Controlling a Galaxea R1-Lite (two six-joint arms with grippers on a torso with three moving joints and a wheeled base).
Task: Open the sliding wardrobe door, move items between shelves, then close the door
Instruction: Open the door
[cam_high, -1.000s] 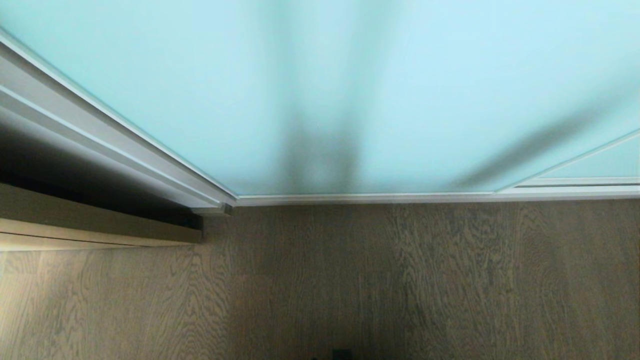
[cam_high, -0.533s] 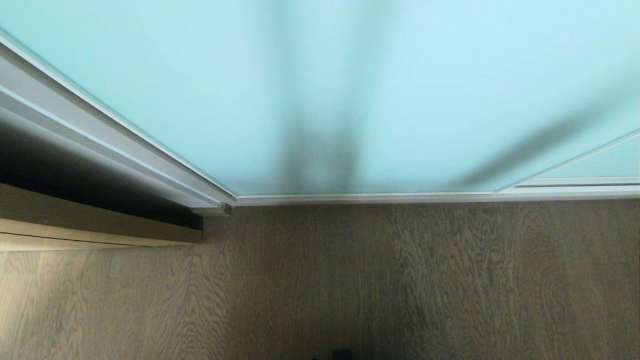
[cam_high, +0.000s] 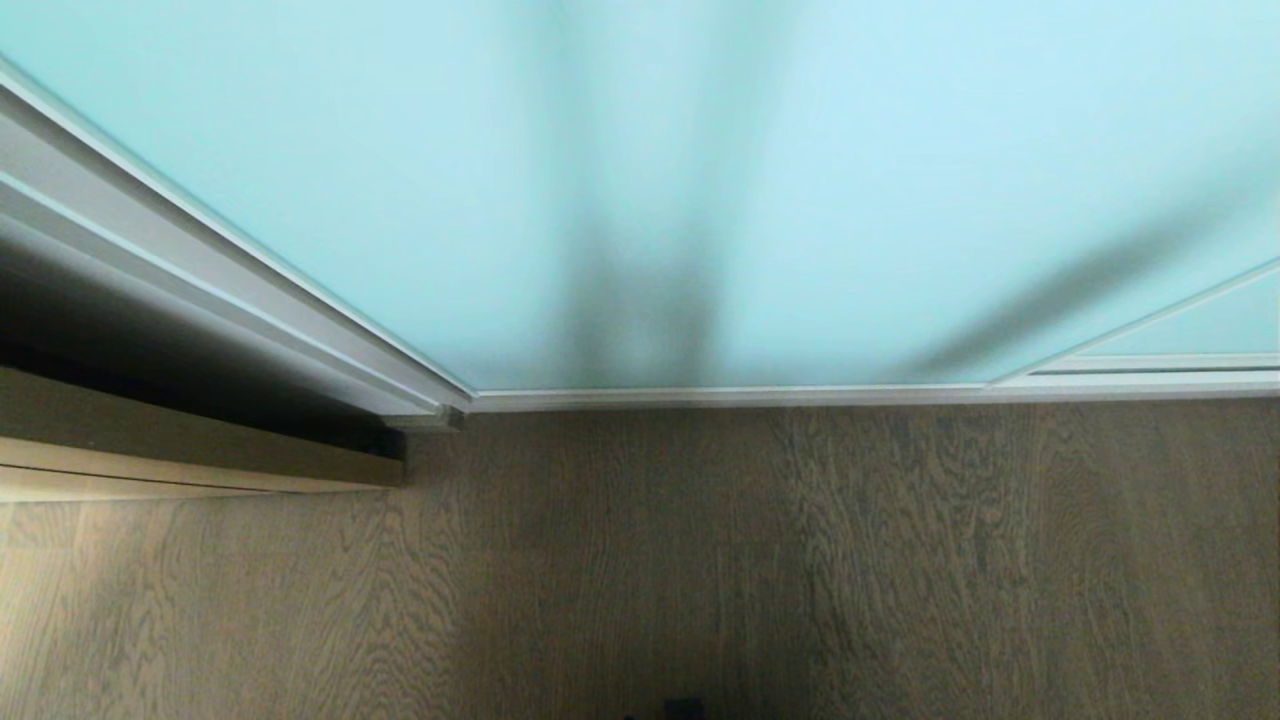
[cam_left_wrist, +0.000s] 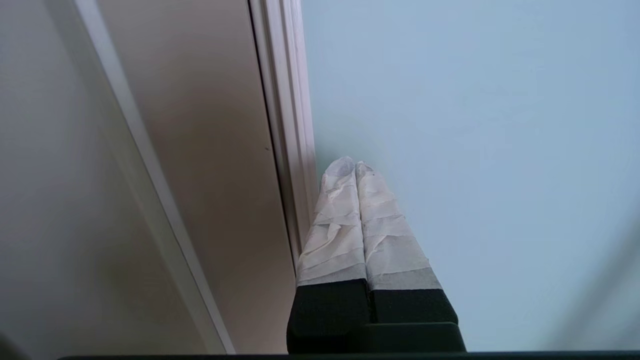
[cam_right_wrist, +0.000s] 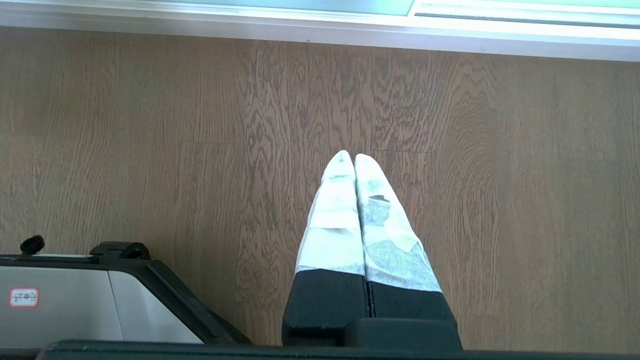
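The sliding wardrobe door (cam_high: 700, 180) is a frosted pale blue-green glass panel that fills the upper head view down to its thin white frame at the floor. In the left wrist view the same door (cam_left_wrist: 475, 150) lies close ahead, and my left gripper (cam_left_wrist: 354, 166) is shut, its white-taped tips right beside the door's white frame edge (cam_left_wrist: 287, 125); whether they touch the glass I cannot tell. My right gripper (cam_right_wrist: 348, 158) hangs shut and empty over the floor. The items and the shelves are hidden. Neither arm shows in the head view.
Brown wood-grain floor (cam_high: 750, 560) runs up to the door's bottom track (cam_high: 800, 396). A light wood cabinet front (cam_high: 180, 440) stands at the left, with a dark gap beside the door frame. My base (cam_right_wrist: 75, 300) shows in the right wrist view. A second glass panel (cam_high: 1200, 325) overlaps at the right.
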